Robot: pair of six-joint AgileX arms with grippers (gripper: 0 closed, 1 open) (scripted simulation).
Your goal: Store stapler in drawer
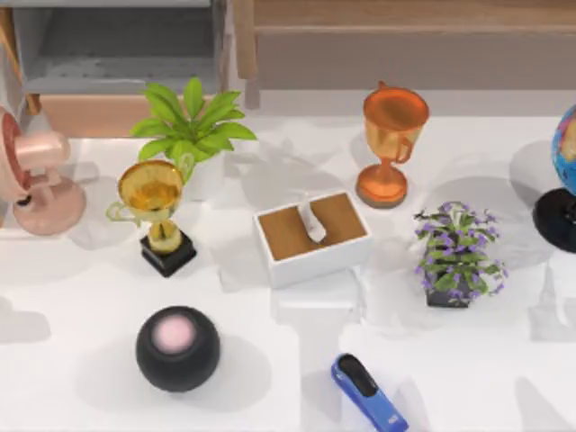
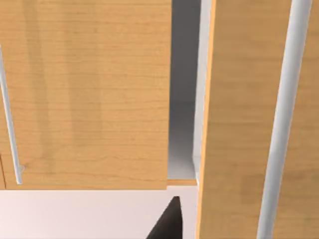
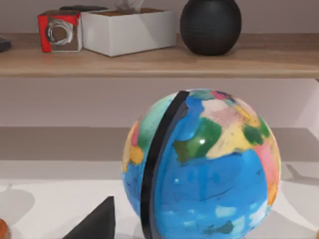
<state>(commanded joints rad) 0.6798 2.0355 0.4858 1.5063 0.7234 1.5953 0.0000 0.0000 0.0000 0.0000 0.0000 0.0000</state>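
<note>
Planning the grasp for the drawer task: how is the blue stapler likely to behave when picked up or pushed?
The stapler looks rigid, so it probably won't flex. It lies flat and elongated on the table, so it should slide or pivot rather than roll. Its black top piece may be hinged and could shift under a pinch.

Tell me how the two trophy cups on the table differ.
The gold trophy stands near the table's left side on a black square base; the orange trophy stands farther back and right, on a round orange foot. The gold one is shiny yellow, the orange one coppery. Both stand upright and have handles.
</note>
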